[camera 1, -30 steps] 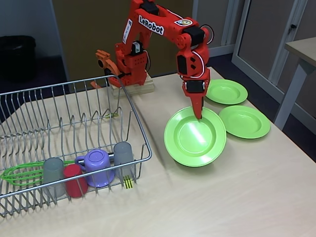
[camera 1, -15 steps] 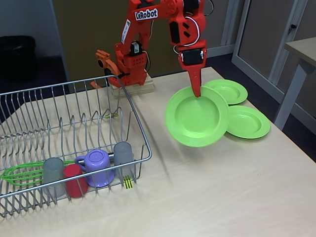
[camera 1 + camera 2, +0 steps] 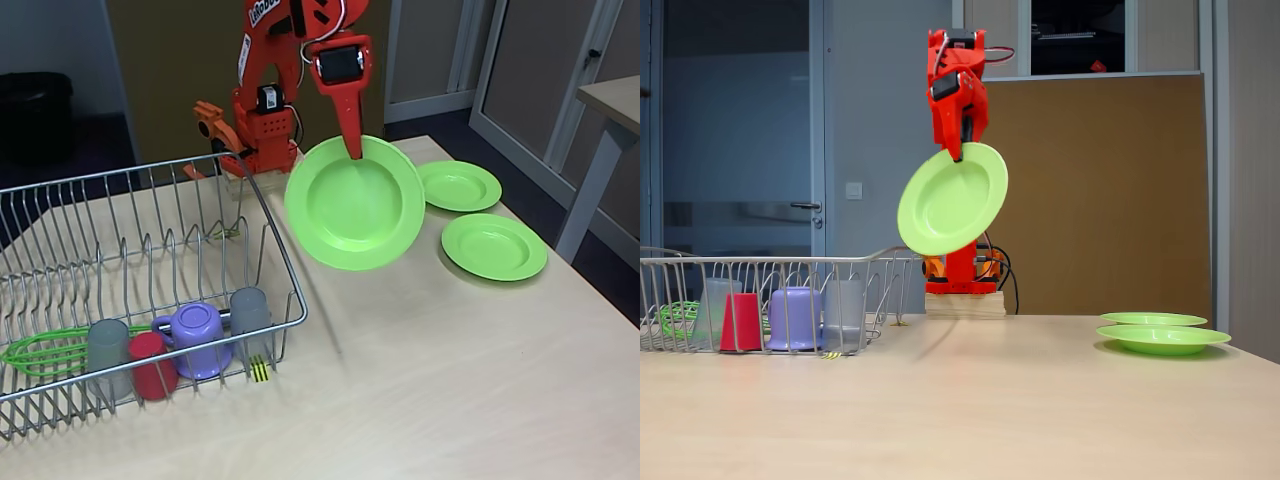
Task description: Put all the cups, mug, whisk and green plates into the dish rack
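At the left of both fixed views stands the large silver wire dish rack (image 3: 150,250) (image 3: 760,300) on the pale wooden surface (image 3: 450,380) (image 3: 990,400). Along its near edge, from left to right, sit the balloon whisk with bright green wires (image 3: 45,352) lying flat, a translucent grey plastic tumbler (image 3: 107,358) (image 3: 712,312), a shorter red plastic tumbler (image 3: 152,365) (image 3: 740,322), the squat lilac plastic mug (image 3: 196,340) (image 3: 793,318), and a second grey tumbler (image 3: 250,318) (image 3: 843,313), all upside down. A small yellow-and-black striped tag (image 3: 260,371) sits at the rack's foot.

Toward the centre, the orange arm's hand (image 3: 352,148) (image 3: 958,152) pinches the upper rim of a round lime-green plastic plate (image 3: 355,203) (image 3: 952,199), which hangs tilted in the air, clear of the surface and just right of the rack.

At the right, two more lime-green plates (image 3: 458,185) (image 3: 494,246) lie flat on the surface, side by side.
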